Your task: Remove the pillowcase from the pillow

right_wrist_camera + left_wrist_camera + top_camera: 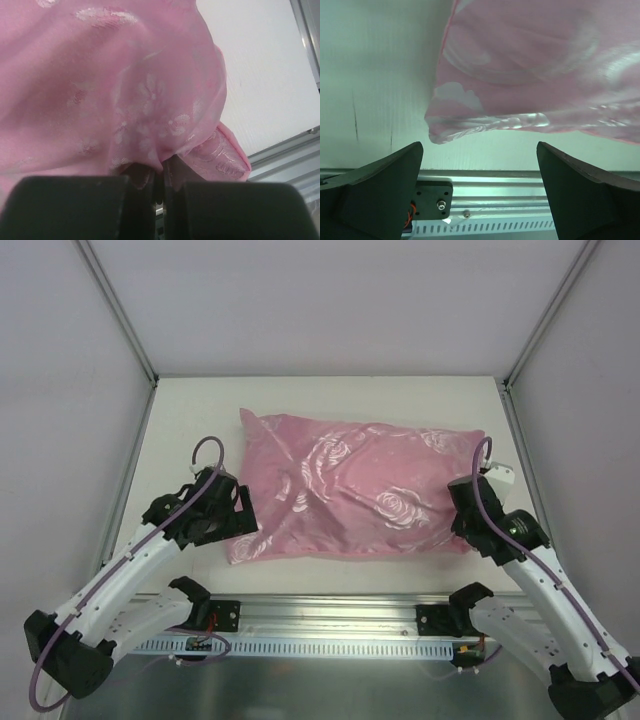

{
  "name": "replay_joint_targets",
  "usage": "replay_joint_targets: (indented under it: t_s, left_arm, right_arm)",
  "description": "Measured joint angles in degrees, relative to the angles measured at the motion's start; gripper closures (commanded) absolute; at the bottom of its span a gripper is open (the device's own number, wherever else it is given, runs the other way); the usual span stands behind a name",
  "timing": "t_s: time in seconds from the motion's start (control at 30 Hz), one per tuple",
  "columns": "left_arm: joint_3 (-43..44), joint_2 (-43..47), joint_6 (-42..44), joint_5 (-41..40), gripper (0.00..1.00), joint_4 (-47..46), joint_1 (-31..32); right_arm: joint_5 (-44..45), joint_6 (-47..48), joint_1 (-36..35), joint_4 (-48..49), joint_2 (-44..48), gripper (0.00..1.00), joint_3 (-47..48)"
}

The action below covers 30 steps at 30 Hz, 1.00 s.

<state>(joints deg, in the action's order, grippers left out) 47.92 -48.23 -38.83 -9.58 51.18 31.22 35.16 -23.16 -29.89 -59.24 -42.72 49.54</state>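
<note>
The pink pillowcase (360, 485) with pale rose print lies stuffed across the middle of the white table (190, 410). The white pillow is hidden inside it. My right gripper (468, 502) is at the case's near right corner, shut on a pinch of pink fabric (160, 165); the cloth bunches up over the fingers (137, 175). My left gripper (240, 515) is open and empty beside the case's near left corner (437, 135), fingers (380, 175) wide apart just short of it.
A metal rail (330, 615) runs along the table's near edge, also seen in the left wrist view (490, 200). Frame posts (120, 310) stand at the back corners. A small white bracket (500, 475) sits by the right gripper.
</note>
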Motion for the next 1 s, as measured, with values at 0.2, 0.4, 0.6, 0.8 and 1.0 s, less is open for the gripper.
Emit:
replay_joint_targets:
  t_s: [0.2, 0.4, 0.6, 0.8, 1.0]
  left_arm:
    - [-4.3, -4.2, -3.3, -1.6, 0.01, -0.2, -1.2]
    - [-10.8, -7.1, -4.0, 0.9, 0.05, -8.4, -2.1]
    - [-12.9, -10.5, -4.8, 6.5, 1.0, -13.7, -2.1]
    - [-8.1, -2.6, -5.1, 7.0, 1.0, -11.5, -2.2]
    - [3.1, 6.0, -5.5, -1.5, 1.0, -5.1, -8.3]
  right_arm:
    - [-6.8, 3.2, 5.9, 3.4, -2.3, 0.99, 0.1]
    - [-10.7, 4.9, 8.0, 4.3, -3.4, 0.99, 0.1]
    - [-14.0, 6.1, 10.0, 5.0, -3.8, 0.51, 0.1]
    - [-18.1, 7.4, 10.5, 5.9, -2.3, 0.08, -0.2]
    - [-22.8, 8.5, 10.5, 6.0, 0.7, 0.05, -2.9]
